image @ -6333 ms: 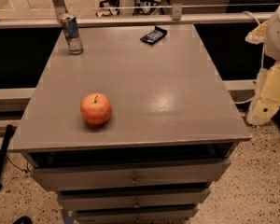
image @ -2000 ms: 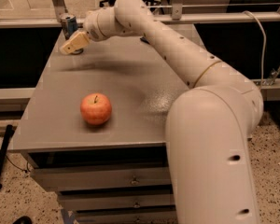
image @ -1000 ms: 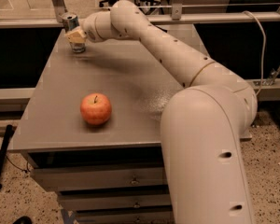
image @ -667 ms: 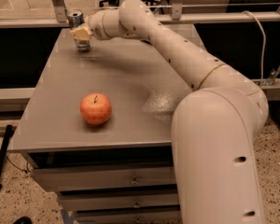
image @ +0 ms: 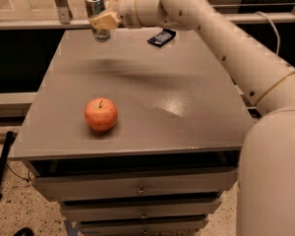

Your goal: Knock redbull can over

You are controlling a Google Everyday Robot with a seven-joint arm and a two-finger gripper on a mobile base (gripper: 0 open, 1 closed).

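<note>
The redbull can (image: 94, 3) is at the table's far left corner, silver top showing, leaning slightly with its top to the left. My gripper (image: 104, 20) is right against the can's middle, in front of it, covering part of its body. Below the gripper the can's lower end (image: 102, 34) shows clear of the table surface. My arm reaches in from the right, across the back of the table.
A red apple (image: 101, 114) sits on the grey table (image: 187, 107), front left. A flat dark-blue packet (image: 162, 37) lies at the back middle, under my arm. Drawers (image: 137, 188) are below the front edge. A metal rail (image: 34, 23) runs behind.
The gripper and the can have moved together to the right and up in the picture, clear of the table. The can now leans slightly. The apple and packet have not moved.
</note>
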